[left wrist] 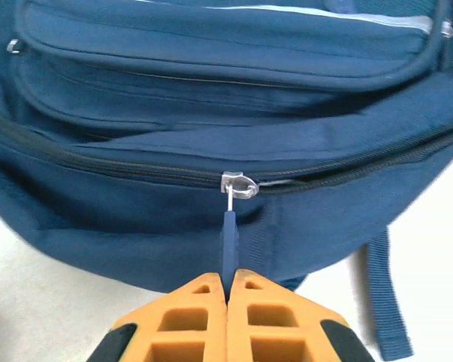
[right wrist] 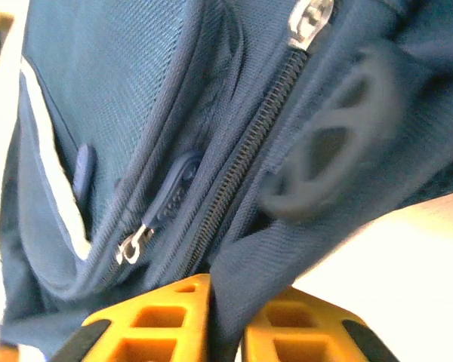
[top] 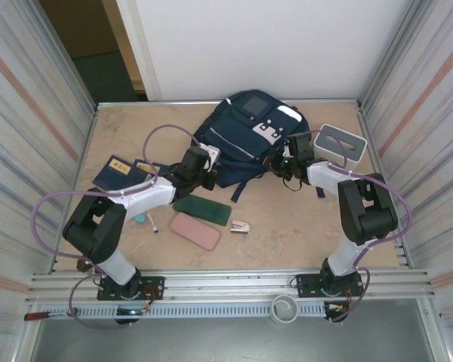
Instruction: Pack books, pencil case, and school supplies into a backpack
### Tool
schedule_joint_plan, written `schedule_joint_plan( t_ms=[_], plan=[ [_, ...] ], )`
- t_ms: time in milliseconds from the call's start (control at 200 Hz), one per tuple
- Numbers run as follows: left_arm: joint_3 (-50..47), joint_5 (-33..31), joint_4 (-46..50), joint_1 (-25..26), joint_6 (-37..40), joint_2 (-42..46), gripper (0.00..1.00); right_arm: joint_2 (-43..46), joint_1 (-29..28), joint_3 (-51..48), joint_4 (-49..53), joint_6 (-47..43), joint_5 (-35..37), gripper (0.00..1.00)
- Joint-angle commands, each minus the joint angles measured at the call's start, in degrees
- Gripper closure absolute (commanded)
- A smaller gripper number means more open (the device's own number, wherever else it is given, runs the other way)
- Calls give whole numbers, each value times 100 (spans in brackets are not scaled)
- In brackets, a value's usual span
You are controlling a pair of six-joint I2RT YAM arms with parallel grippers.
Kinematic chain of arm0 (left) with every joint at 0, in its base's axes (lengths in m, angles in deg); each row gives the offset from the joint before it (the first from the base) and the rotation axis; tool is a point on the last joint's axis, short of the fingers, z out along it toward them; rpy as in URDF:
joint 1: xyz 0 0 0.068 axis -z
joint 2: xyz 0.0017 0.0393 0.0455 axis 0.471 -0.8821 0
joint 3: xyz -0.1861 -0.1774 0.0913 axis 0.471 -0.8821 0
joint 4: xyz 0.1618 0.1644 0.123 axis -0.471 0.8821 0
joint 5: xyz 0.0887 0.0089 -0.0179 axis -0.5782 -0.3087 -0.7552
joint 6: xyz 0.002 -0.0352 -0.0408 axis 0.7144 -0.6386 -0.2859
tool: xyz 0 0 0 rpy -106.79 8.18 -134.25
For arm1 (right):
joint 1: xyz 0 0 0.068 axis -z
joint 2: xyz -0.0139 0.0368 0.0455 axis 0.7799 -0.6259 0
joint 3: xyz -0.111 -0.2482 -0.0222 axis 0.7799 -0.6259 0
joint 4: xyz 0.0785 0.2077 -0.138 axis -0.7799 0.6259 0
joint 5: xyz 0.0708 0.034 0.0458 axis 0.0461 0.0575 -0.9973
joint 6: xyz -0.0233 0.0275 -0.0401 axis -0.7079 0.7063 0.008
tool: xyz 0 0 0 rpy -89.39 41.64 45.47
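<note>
The large navy-blue fabric backpack is lying by the surface's far edge. The left pincer is pinching its slim blue zipper pull, which is pointing straight back at it, with the zipper track running crosswise. The right pincer is clamping a backpack fold, likely bracing.

The big blue backpack filled the view from 9 o'clock across to 3 o'clock. A dark zipper ran across its middle, with a small silver slider near the center. A thin blue pull tab hung from the slider toward 6 o'clock. The left gripper had its orange fingers squeezed together on the tab's end. A blue strap hung at 4 o'clock over the pale table.
</note>
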Motion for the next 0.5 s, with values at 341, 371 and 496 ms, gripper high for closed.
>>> schedule_joint_plan(
  t_ms=[341,371,496],
  plan=[
    [91,1172,189,-402,-175,521,100,994,-1297,549,965,-4390,849,26],
    [89,1202,189,-419,-197,526,100,855,-1383,642,908,-4460,849,25],
    [87,1257,188,-437,-225,530,100,139,-1625,1172,897,-4737,798,25]
  ],
)
